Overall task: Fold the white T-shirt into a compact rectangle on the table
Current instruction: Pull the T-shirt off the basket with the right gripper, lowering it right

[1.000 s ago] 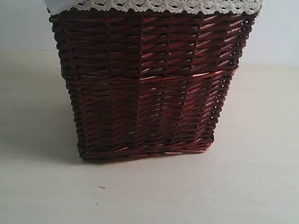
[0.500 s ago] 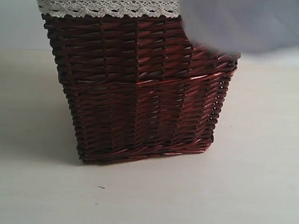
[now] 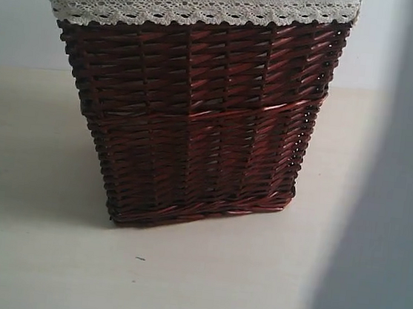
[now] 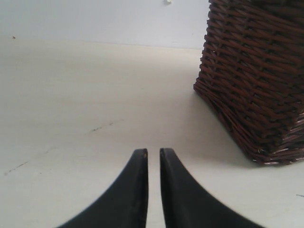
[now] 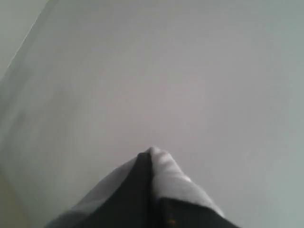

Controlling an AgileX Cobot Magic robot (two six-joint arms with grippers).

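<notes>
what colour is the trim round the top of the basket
Cream lace trim, scalloped, above the dark brown basket; clearest in the exterior view.

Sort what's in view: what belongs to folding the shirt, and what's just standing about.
Part of the job:
- white fabric T-shirt, pinched in the shut right pincer
- wide pale beige table
- left pincer, empty, jaws nearly together

Just standing about:
- dark brown wicker basket with its cream lace trim
- pale bluish wall
</notes>
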